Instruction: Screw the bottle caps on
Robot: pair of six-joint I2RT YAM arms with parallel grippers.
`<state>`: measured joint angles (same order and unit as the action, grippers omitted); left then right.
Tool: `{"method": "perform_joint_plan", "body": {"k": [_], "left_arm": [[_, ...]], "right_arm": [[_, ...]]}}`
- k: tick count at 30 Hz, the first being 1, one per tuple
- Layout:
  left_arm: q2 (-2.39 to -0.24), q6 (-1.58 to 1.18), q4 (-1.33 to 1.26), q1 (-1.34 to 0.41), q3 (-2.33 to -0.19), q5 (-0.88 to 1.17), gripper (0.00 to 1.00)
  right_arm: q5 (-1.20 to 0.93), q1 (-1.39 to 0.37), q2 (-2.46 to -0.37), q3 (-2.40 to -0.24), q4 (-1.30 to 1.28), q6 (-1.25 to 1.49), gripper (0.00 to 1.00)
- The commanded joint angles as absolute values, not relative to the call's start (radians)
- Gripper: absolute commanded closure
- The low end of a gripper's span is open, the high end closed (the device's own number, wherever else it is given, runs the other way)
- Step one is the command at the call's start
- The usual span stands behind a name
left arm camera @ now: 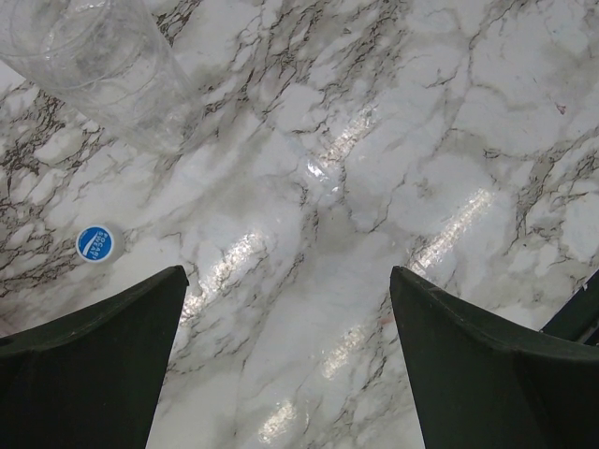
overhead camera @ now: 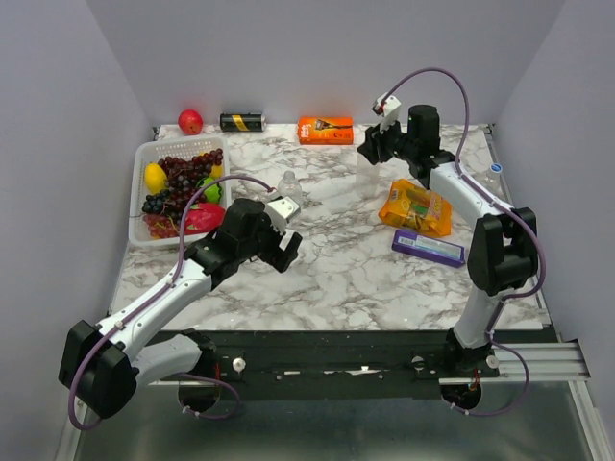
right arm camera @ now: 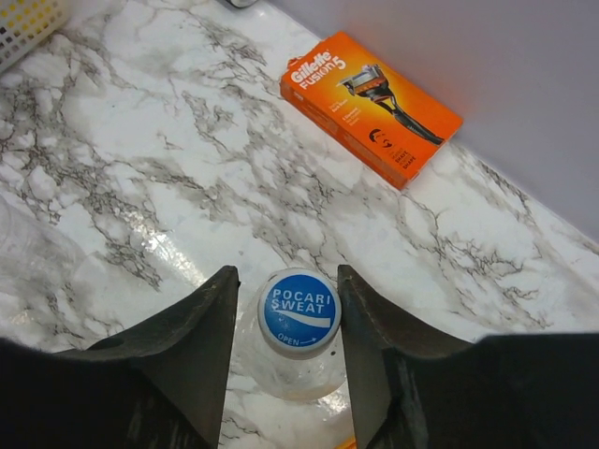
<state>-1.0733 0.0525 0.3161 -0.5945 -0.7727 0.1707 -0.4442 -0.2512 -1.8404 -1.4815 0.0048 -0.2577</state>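
Note:
A clear bottle (overhead camera: 288, 185) stands uncapped on the marble table (overhead camera: 346, 259); it also shows in the left wrist view (left arm camera: 94, 65). A loose blue cap (left arm camera: 95, 243) lies beside it. My left gripper (overhead camera: 288, 246) (left arm camera: 288, 276) is open and empty over bare marble, near this bottle. My right gripper (overhead camera: 371, 150) (right arm camera: 285, 271) is open, jaws astride a blue cap (right arm camera: 299, 311) that sits on a second clear bottle (right arm camera: 299, 374). The right finger touches the cap; a gap shows on the left. A third clear bottle with a blue cap (overhead camera: 496, 166) on stands at the right edge.
A white basket (overhead camera: 144, 154) of fruit stands at the left. A red apple (overhead camera: 190, 121), a black-and-gold can (overhead camera: 242, 122) and an orange razor box (overhead camera: 325, 129) (right arm camera: 370, 108) line the back. An orange snack bag (overhead camera: 415, 207) and a purple box (overhead camera: 429, 247) lie at the right.

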Motion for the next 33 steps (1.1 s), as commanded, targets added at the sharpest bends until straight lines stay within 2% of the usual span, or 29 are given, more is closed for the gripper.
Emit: {"method": "perform_joint_plan", "body": {"k": [1, 11, 14, 17, 18, 19, 23, 26, 30, 33], "left_arm": [[-1.078, 0.057, 0.304, -0.588, -0.793, 0.172, 0.01], [-1.077, 0.054, 0.296, -0.588, -0.790, 0.178, 0.01], [-1.074, 0.060, 0.302, -0.586, -0.792, 0.179, 0.01], [-1.059, 0.086, 0.328, -0.586, -0.795, 0.179, 0.01], [-1.051, 0.093, 0.337, -0.586, -0.795, 0.184, 0.01], [-1.042, 0.112, 0.350, -0.584, -0.799, 0.189, 0.01], [-0.967, 0.120, 0.434, -0.554, -0.804, 0.224, 0.01], [-0.904, 0.133, 0.481, -0.516, -0.808, 0.207, 0.01], [-0.856, 0.115, 0.511, -0.378, -0.833, 0.180, 0.01], [-0.830, 0.112, 0.505, -0.282, -0.841, 0.170, 0.01]], "right_arm": [[-0.403, -0.249, -1.862, -1.508, -0.023, -0.255, 0.43], [-0.390, -0.249, -1.859, -1.522, -0.031, -0.258, 0.40], [-0.388, -0.250, -1.848, -1.526, -0.034, -0.267, 0.36], [-0.403, -0.250, -1.800, -1.535, -0.058, -0.287, 0.27], [-0.419, -0.250, -1.786, -1.551, -0.114, -0.313, 0.05], [-0.408, -0.253, -1.751, -1.571, -0.145, -0.307, 0.00], [-0.374, -0.320, -1.652, -1.629, -0.222, -0.299, 0.00], [-0.458, -0.385, -1.608, -1.595, -0.204, -0.287, 0.00], [-0.603, -0.472, -1.656, -1.571, -0.134, -0.250, 0.00], [-0.606, -0.535, -1.733, -1.598, -0.095, -0.204, 0.01]]}}
